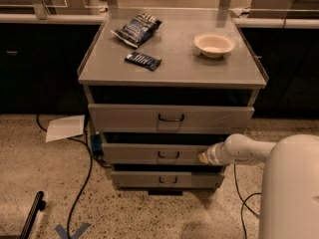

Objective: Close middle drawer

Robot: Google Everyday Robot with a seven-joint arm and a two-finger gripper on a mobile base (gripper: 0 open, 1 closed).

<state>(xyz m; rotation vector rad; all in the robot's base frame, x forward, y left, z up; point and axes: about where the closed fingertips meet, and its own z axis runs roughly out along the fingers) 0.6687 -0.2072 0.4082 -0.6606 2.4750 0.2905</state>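
The middle drawer [149, 153] is the second of three grey metal drawers in a low cabinet, with a small dark loop handle [168, 155] at front centre. Its front stands nearly in line with the lowest drawer [167, 179] and only a narrow dark gap shows above it. My white arm reaches in from the right, and the gripper [203, 158] at its tip rests against the right end of the middle drawer's front. The top drawer [171, 117] sits above with its own loop handle.
On the cabinet top [172, 63] lie a dark chip bag [136, 29], a small dark snack bar [143, 60] and a white bowl [214, 44]. A white paper [66, 127] and black cables [82, 183] lie on the floor at left. Dark counters stand behind.
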